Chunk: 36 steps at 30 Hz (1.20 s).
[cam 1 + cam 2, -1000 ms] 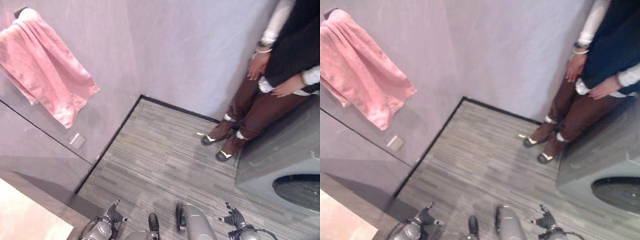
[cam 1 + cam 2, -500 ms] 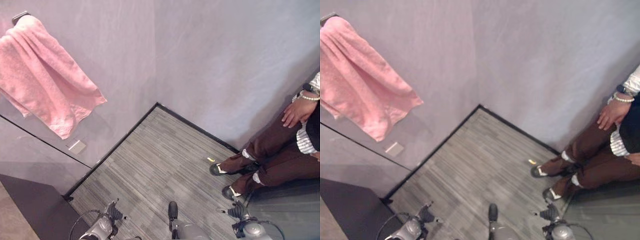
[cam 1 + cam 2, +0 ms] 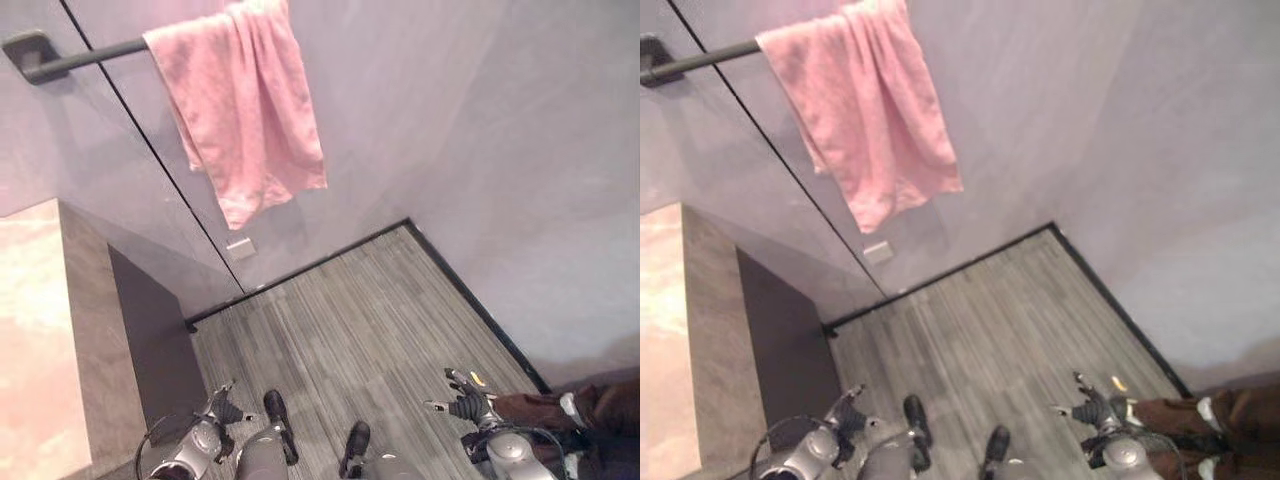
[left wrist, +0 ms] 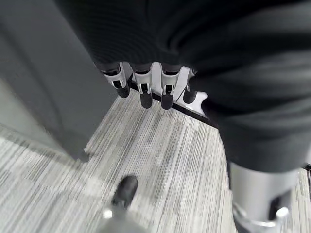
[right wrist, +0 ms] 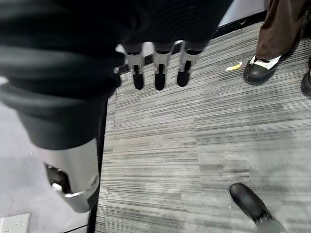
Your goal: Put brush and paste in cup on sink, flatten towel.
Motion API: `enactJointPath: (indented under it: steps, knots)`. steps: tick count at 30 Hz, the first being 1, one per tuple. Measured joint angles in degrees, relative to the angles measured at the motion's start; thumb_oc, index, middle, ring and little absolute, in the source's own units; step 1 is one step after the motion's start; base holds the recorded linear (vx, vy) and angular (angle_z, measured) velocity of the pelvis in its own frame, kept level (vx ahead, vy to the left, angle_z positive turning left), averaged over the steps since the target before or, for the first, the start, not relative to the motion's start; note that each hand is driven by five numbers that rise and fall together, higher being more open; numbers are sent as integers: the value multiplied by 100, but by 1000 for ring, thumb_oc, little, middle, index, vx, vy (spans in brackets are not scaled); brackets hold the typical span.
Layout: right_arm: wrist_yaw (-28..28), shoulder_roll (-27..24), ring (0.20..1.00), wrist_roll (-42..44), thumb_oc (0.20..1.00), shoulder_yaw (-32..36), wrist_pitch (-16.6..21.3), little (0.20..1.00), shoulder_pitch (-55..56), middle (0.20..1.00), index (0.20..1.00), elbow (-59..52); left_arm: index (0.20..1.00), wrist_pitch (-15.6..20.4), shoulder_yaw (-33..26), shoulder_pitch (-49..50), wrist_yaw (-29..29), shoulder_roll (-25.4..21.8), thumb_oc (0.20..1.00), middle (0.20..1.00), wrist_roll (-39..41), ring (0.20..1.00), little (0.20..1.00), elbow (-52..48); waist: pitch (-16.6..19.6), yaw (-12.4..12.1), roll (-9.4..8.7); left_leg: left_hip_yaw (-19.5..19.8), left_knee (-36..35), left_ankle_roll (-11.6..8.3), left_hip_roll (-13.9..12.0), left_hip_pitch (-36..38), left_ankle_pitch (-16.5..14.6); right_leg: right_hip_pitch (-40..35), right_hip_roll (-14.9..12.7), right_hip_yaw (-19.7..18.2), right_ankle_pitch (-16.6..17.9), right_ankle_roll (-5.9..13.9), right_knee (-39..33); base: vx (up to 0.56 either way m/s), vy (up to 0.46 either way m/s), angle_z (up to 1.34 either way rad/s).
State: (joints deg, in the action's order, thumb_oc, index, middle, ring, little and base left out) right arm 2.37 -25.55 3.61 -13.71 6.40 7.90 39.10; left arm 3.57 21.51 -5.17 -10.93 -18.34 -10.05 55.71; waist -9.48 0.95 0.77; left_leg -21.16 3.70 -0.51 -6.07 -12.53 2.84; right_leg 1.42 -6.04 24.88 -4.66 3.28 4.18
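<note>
A pink towel (image 3: 245,100) hangs bunched and crooked over a dark wall bar (image 3: 70,60), one corner drooping lower than the rest. My left hand (image 3: 222,410) hangs low beside the counter, well below the towel. Its fingers (image 4: 146,90) are straight and relaxed over the floor and hold nothing. My right hand (image 3: 462,403) hangs low on the other side, its fingers (image 5: 159,73) also straight and empty above the striped floor.
A pale stone counter (image 3: 30,330) with a grey edge runs along the left. A wall socket (image 3: 240,246) sits below the towel. A person's legs (image 3: 590,410) and shoe (image 5: 260,70) are at the lower right, near a yellow scrap (image 5: 234,66).
The camera has swung left: the towel and bar now sit at the top centre, the counter has come into view and the person has slid to the lower right edge. Both hands stay low.
</note>
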Motion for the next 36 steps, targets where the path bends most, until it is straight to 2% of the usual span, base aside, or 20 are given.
enactJointPath:
  steps: [2, 3, 5, 6, 7, 8, 11, 15, 16, 17, 18, 20, 22, 23, 25, 27, 29, 31, 33, 36]
  knots:
    - [7, 57, 1000, -9, 1000, 22, -46, 1000, 148, 1000, 1000, 2, 1000, 1, -4, 124, 16, -75, 1000, 1000, -1, 1000, 1000, -401, 68, 9, -117, -8, -157, 390, 421, 228, -200, 171, -506, -162, -295, 292, 913, 285, 403, 29]
    - [41, 118, 1000, -7, 1000, 80, -57, 1000, 161, 1000, 1000, -18, 1000, -40, -36, 142, 16, -27, 1000, 1000, 8, 1000, 1000, -692, 112, 15, -89, 19, -323, 613, 669, 501, -197, 585, -901, -468, -345, 278, 2157, 334, 425, 38]
    - [48, 226, 1000, -5, 1000, 49, -52, 1000, 163, 1000, 1000, -104, 1000, -33, 30, 53, 45, 57, 1000, 1000, -3, 1000, 1000, -929, 208, 48, -181, 211, -359, 769, 962, 717, -386, 1092, -1229, -991, -215, 283, 3431, 369, 293, 47]
    - [53, 322, 1000, -2, 1000, 45, -50, 1000, 61, 1000, 1000, -111, 1000, -9, 94, 48, 69, 60, 1000, 1000, -4, 1000, 1000, -1015, 250, 142, -237, 354, -421, 832, 1062, 827, -434, 1383, -1164, -1519, -181, 353, 4036, 336, 183, 77]
    - [58, 429, 1000, 4, 1000, -6, -50, 1000, 10, 1000, 1000, -204, 1000, 55, 288, -87, 97, 81, 1000, 1000, -9, 1000, 1000, -940, 261, 308, -158, 617, -505, 930, 1005, 974, -535, 1600, -436, -2281, -455, 458, 4084, 328, 155, 79]
    - [55, 466, 1000, 4, 1000, -39, -33, 1000, 14, 1000, 1000, -337, 1000, 64, 306, -109, 120, 71, 1000, 1000, -9, 1000, 1000, -904, 267, 325, -122, 614, -638, 792, 960, 1090, -402, 1676, -177, -2221, -577, 385, 3708, 289, 72, 63]
    - [47, 473, 1000, 6, 1000, -163, -10, 1000, -38, 1000, 1000, -507, 1000, 88, 290, -101, 116, -39, 1000, 1000, -14, 1000, 1000, -900, 289, 295, -126, 739, -747, 643, 927, 1273, -589, 2102, -51, -1199, -463, 201, 2299, 448, -9, 27]
    - [50, 444, 1000, 13, 1000, -163, -22, 1000, -70, 1000, 1000, -433, 1000, 82, 338, -157, 149, -110, 1000, 1000, -118, 1000, 1000, -385, 207, 437, -10, 1132, -776, 514, 824, 1590, -761, 2183, 308, -1799, 394, 322, 350, 410, -69, 66]
    - [65, 427, 1000, 9, 1000, -187, -41, 1000, 36, 1000, 1000, -434, 1000, 82, 385, -152, 150, -150, 1000, 1000, -171, 1000, 1000, -284, 220, 601, -14, 1652, -769, 358, 754, 1979, -1137, 2090, 327, -2173, 848, 410, -497, 307, -86, 141]
    - [63, 443, 1000, 7, 1000, -172, -37, 1000, 94, 1000, 1000, -459, 1000, 96, 411, -146, 150, -226, 1000, 1000, -180, 1000, 1000, -313, 251, 639, -101, 1743, -788, 296, 803, 2119, -1187, 2008, 279, -2278, 806, 425, -445, 303, -118, 138]
    - [59, 428, 1000, 7, 1000, -172, -31, 1000, 89, 1000, 1000, -372, 1000, 105, 426, -109, 151, -196, 1000, 1000, -222, 1000, 1000, -331, 249, 618, -127, 1847, -789, 199, 742, 2347, -1333, 1985, 319, -2336, 1097, 343, -94, 420, -212, 80]
    - [62, 372, 1000, 8, 1000, -142, -39, 1000, -1, 1000, 1000, -133, 1000, 140, 588, -4, 174, -44, 1000, 1000, -231, 1000, 1000, -361, 333, 589, 82, 1837, -314, -34, 432, 2412, -1502, 1888, 578, -2352, 1169, 143, 400, 312, -189, 67]
    - [60, 325, 1000, 10, 1000, -153, -37, 1000, -90, 1000, 1000, -35, 1000, 158, 610, -146, 202, 64, 1000, 1000, -228, 1000, 1000, -303, 392, 634, -85, 1832, 1359, -472, 343, 1512, -1406, 1599, 487, -2112, 1133, 2, 100, 79, -116, 65]
    - [62, 248, 1000, 11, 1000, -160, -24, 1000, -175, 1000, 1000, -68, 1000, 176, 613, -131, 210, 64, 1000, 1000, -226, 1000, 1000, -294, 381, 548, -141, 1839, 1907, -613, 305, 1304, -1221, 1430, 528, -2105, 1204, -308, -57, 137, -222, 33]
    - [114, 139, 1000, 21, 1000, -143, 3, 1000, -322, 1000, 1000, -109, 1000, 165, 562, -135, 221, 53, 1000, 1000, -223, 1000, 1000, -299, 366, 507, -160, 1914, 2678, -747, 223, 852, -1141, 1293, 641, -2079, 1090, -572, -172, 101, -142, 5]
    - [118, 28, 1000, 153, 1000, -167, 6, 1000, -332, 1000, 1000, -218, 1000, 167, 460, -348, 193, -14, 1000, 1000, -154, 1000, 1000, -423, 257, 486, -276, 1596, 3349, -777, 122, 201, -1096, 1151, 633, -1872, 1080, -655, -361, 123, 12, 33]
    - [106, 30, 1000, 245, 1000, -168, 15, 1000, -179, 1000, 1000, -234, 1000, 168, 453, -404, 199, -132, 1000, 1000, -150, 1000, 1000, -509, 210, 667, -332, 702, 2296, -806, -500, 281, -1052, 874, 637, -1459, 1081, -693, -621, 85, 72, 86]
    - [95, -7, 1000, 296, 1000, -31, 5, 1000, -31, 1000, 1000, -220, 1000, 174, 350, -534, 136, -268, 1000, 1000, -117, 1000, 1000, -637, 136, 609, -398, 344, 616, -977, -949, 555, -768, 740, 778, -1429, 977, -756, -633, 125, 146, 40]
    - [43, -105, 1000, 447, 1000, 166, 19, 1000, -104, 1000, 1000, -333, 1000, 163, 301, -390, 111, -431, 1000, 1000, -119, 1000, 1000, -633, 86, 590, -319, 784, -142, -1126, -1036, 694, -526, 686, 900, -1526, 892, -633, -613, 142, 217, -40]
    - [-120, -267, 1000, 599, 1000, 479, 15, 1000, -121, 1000, 1000, -405, 1000, 149, 123, -23, 153, -619, 1000, 1000, -116, 1000, 1000, -943, 28, 604, -199, 1324, -109, -1146, -931, 771, -417, 593, 1032, -1636, 710, -647, -392, 65, 198, -36]
